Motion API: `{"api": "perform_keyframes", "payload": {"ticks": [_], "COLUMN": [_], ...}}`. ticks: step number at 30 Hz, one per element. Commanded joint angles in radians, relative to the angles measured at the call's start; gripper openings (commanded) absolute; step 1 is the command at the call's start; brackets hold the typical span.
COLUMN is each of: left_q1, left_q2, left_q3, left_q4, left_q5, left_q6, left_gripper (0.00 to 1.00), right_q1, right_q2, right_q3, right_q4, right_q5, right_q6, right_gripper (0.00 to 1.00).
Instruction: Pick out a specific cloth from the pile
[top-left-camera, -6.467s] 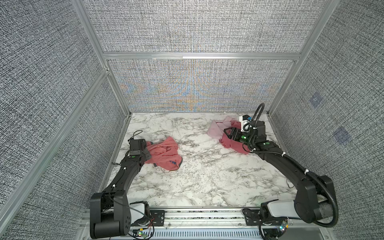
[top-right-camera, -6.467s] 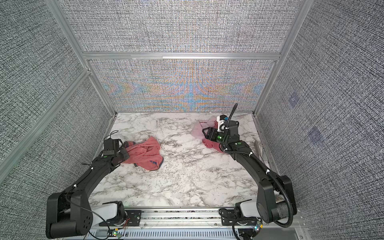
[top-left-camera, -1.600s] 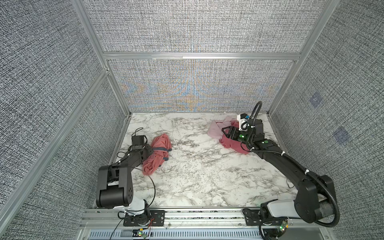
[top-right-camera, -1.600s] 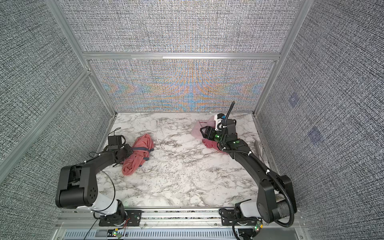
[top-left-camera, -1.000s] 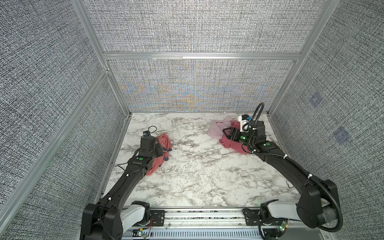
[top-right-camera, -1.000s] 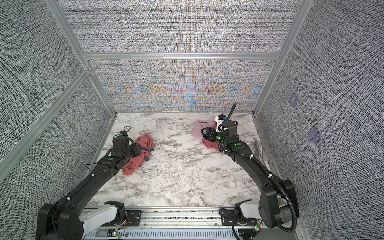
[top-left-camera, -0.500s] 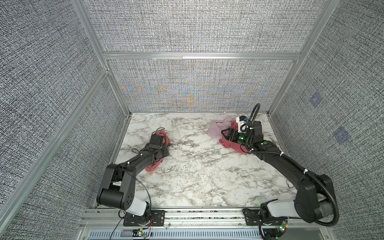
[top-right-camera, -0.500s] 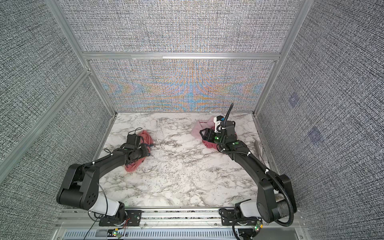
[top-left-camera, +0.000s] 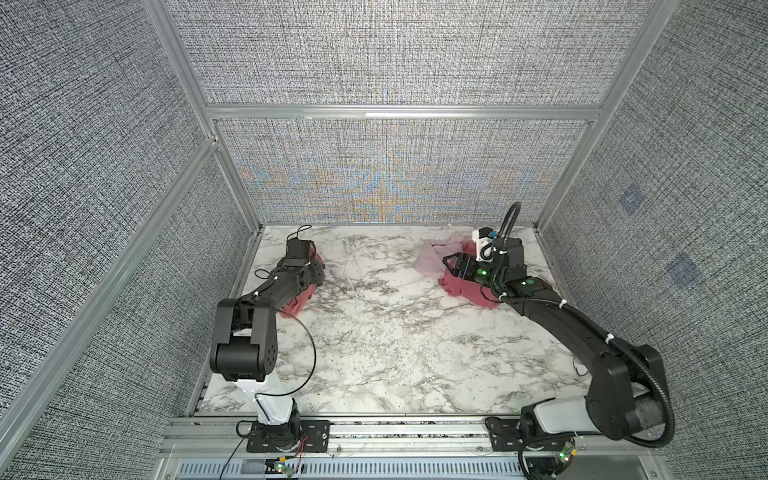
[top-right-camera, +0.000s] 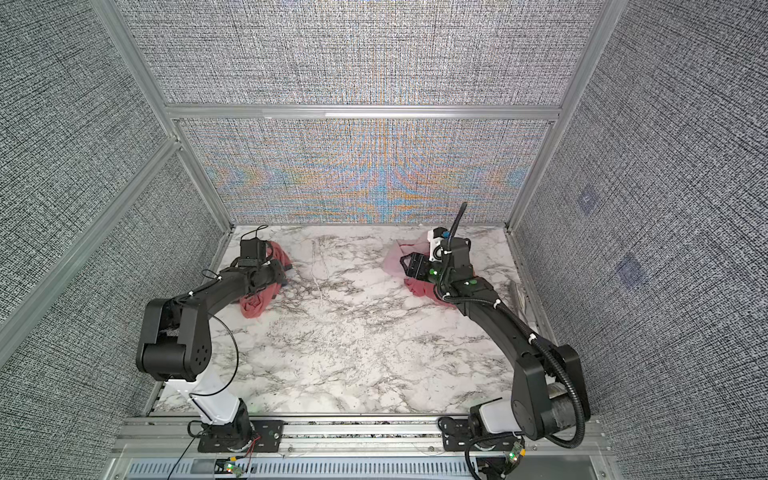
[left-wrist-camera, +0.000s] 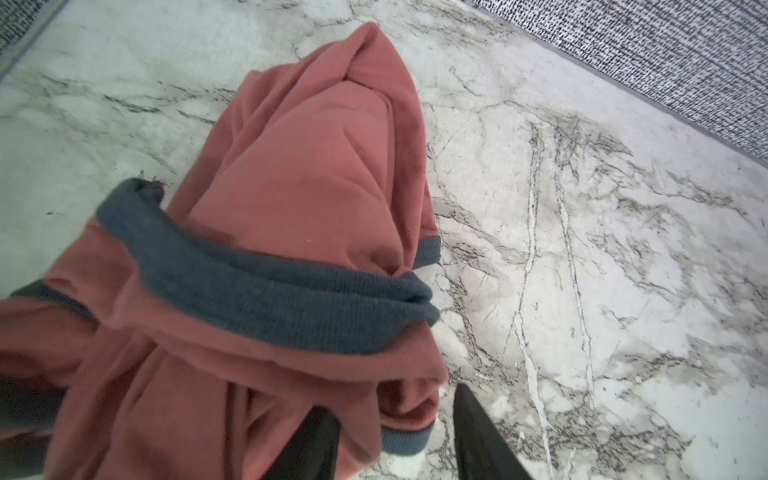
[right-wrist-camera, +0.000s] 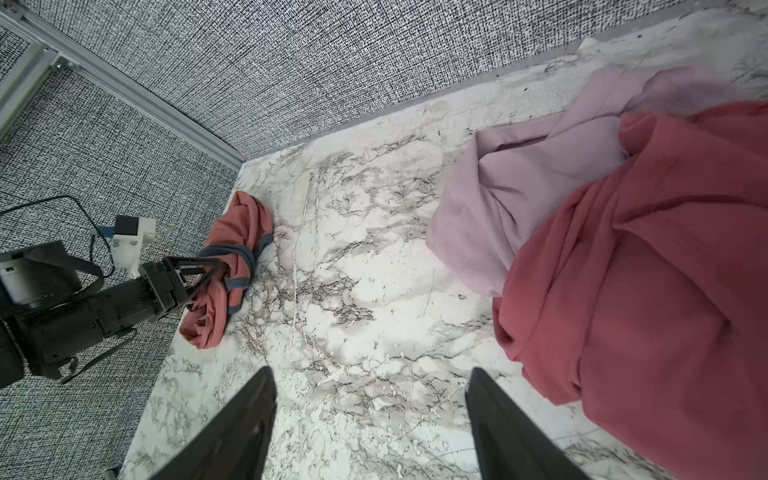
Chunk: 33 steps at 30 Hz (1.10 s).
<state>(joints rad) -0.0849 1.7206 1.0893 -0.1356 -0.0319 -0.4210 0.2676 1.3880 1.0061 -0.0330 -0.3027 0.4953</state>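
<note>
Cloth of coral-pink knit with dark grey-blue ribbed trim bands (top-left-camera: 297, 308) (top-right-camera: 257, 306) lies bunched in a long heap at the far left part of the white marble-patterned table (top-left-camera: 395, 332), close to the table's left edge in both top views. In the left wrist view the cloth (left-wrist-camera: 299, 187) is folded over itself and one wide trim band (left-wrist-camera: 270, 299) runs across it.

The left gripper (left-wrist-camera: 393, 400) is low over the near end of this heap. One black finger (left-wrist-camera: 311, 444) presses on the fabric and the other finger (left-wrist-camera: 478, 432) stands over bare marble, and a thick fold with a trim edge sits between them, but the jaws are partly open and not closed on the cloth. The right wrist view shows the same gripper from across the table (right-wrist-camera: 208, 270).

The right gripper (right-wrist-camera: 372, 374) (top-left-camera: 455, 266) is at the far right part of the table, with its jaws wide apart over bare marble and nothing between them. Just beside it a plain rose-red cloth (right-wrist-camera: 644, 270) (top-left-camera: 465, 289) and a pale pink cloth (right-wrist-camera: 498, 199) (top-left-camera: 432, 259) lie together, touching and partly overlapping. This pile is well apart from the coral-pink cloth, with open marble between them.
</note>
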Motion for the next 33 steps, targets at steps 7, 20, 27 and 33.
{"api": "perform_keyframes", "payload": {"ticks": [7, 20, 27, 33], "left_q1": [-0.058, -0.057, -0.055, -0.056], "left_q2": [-0.316, -0.465, -0.456, -0.350], "left_q3": [-0.295, -0.570, -0.732, -0.824], "left_q4": [0.240, 0.660, 0.945, 1.167], "left_q5": [-0.033, -0.362, -0.385, -0.366], "left_q6": [0.122, 0.325, 0.409, 0.449], "left_gripper": [0.48, 0.53, 0.53, 0.53], "right_q1": [-0.107, -0.160, -0.163, -0.165], "right_q2": [-0.164, -0.255, -0.101, 0.028], "right_q3": [-0.071, -0.478, -0.699, -0.724], "right_q4": [-0.060, 0.375, 0.884, 1.053], "right_q5": [0.254, 0.774, 0.788, 0.753], "right_q6": [-0.141, -0.400, -0.506, -0.506], "right_gripper": [0.75, 0.84, 0.85, 0.86]}}
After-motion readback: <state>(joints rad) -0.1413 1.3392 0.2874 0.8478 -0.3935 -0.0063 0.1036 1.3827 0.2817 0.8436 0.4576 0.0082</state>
